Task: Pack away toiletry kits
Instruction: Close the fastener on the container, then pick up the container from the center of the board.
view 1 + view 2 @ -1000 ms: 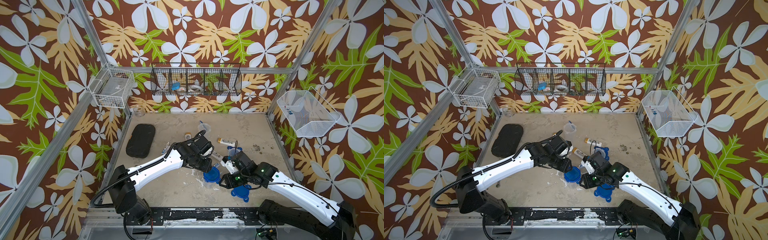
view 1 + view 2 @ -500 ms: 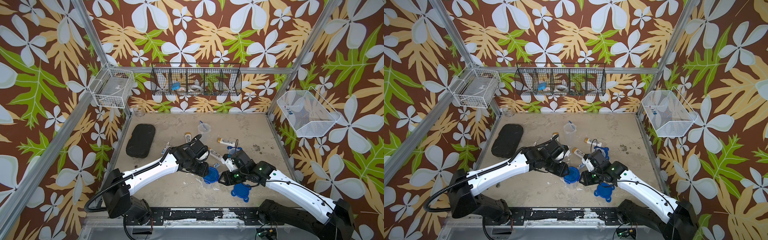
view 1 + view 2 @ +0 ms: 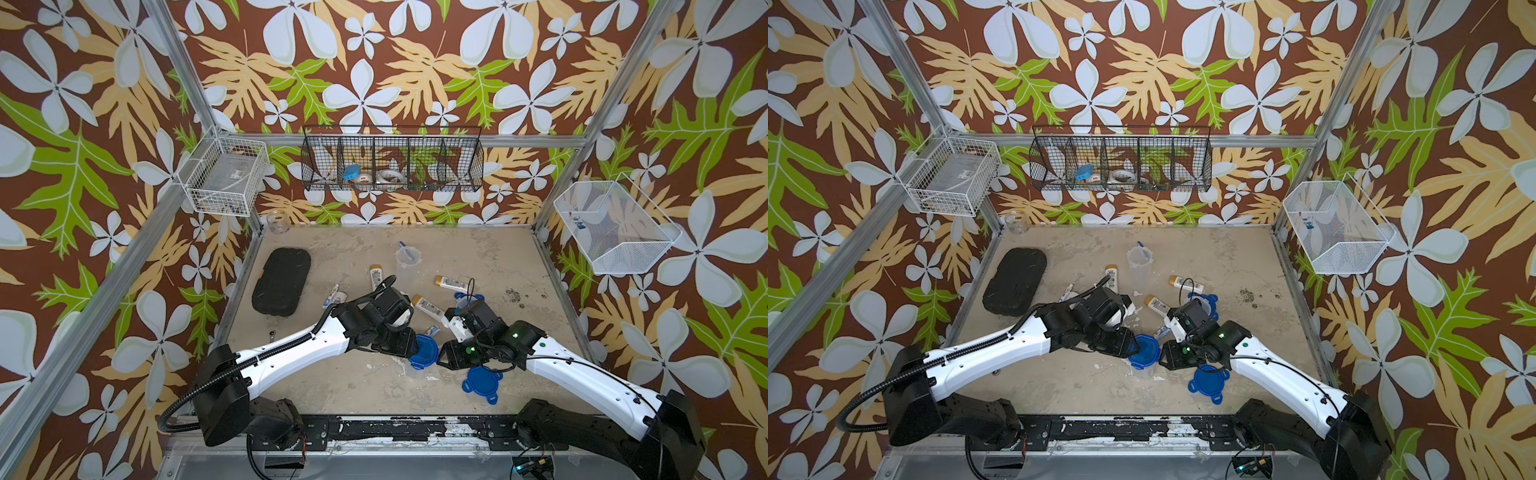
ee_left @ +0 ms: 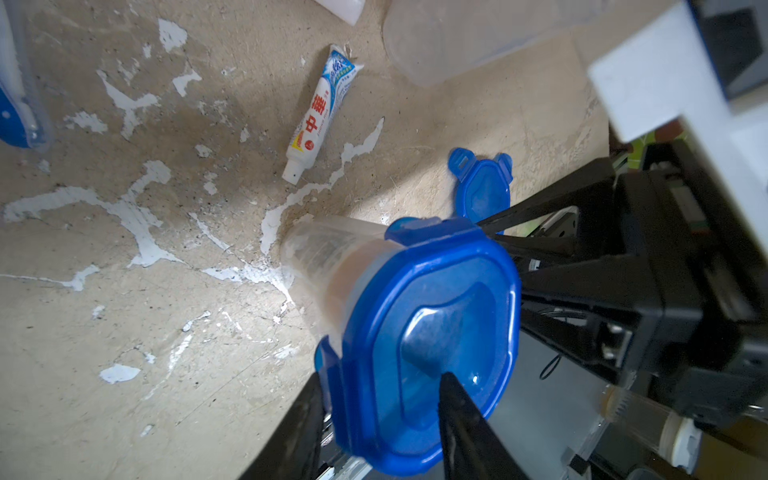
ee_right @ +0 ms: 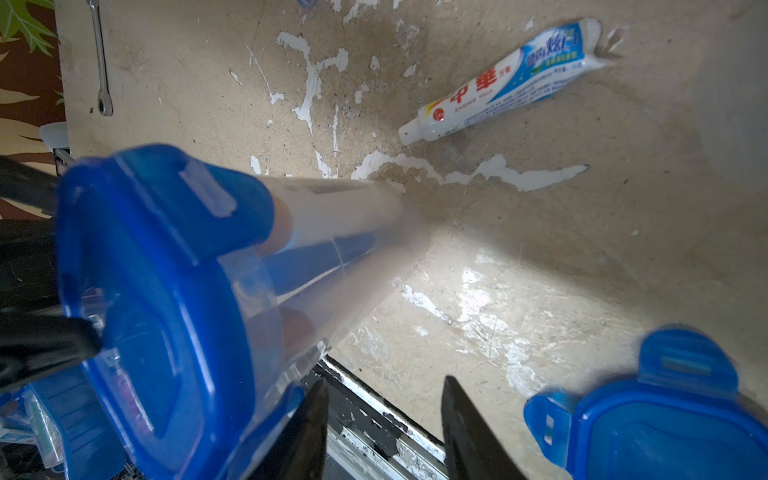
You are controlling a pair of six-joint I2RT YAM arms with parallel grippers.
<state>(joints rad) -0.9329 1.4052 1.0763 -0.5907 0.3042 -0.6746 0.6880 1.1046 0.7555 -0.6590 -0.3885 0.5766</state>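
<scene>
Near the front middle of the desk (image 3: 353, 386) the lidded cup (image 4: 328, 257) is standing upright, its blue lid (image 3: 424, 355) sitting on its mouth and a blue shape showing through the clear wall. The left pincer (image 4: 380, 376) is reaching in over it with its jaws partway apart, straddling the near edge of the lid. One finger is lying across the lid's top and the other is sitting beside a side tab, but I cannot tell whether it is squeezing. The right pincer (image 5: 385, 380) is hovering low just beside the cup on the opposite side, jaws about as far apart and gripping nothing, with only the desk's front edge showing between them. A loose blue lid (image 3: 482, 380) is lying flat just beside that pincer, toward the front. A toothpaste tube (image 5: 498, 79) is lying on the desk just behind the cup. Farther back, a gold-capped bottle (image 3: 428, 306) is lying between the two wrists. An open cup (image 3: 407, 266) is standing behind it with a toothbrush (image 3: 409, 250) leaning inside. Another bottle (image 3: 376, 276) is lying to its left and a third bottle (image 3: 451, 283) to its right. A black case (image 3: 282, 286) is lying well off to the left.
</scene>
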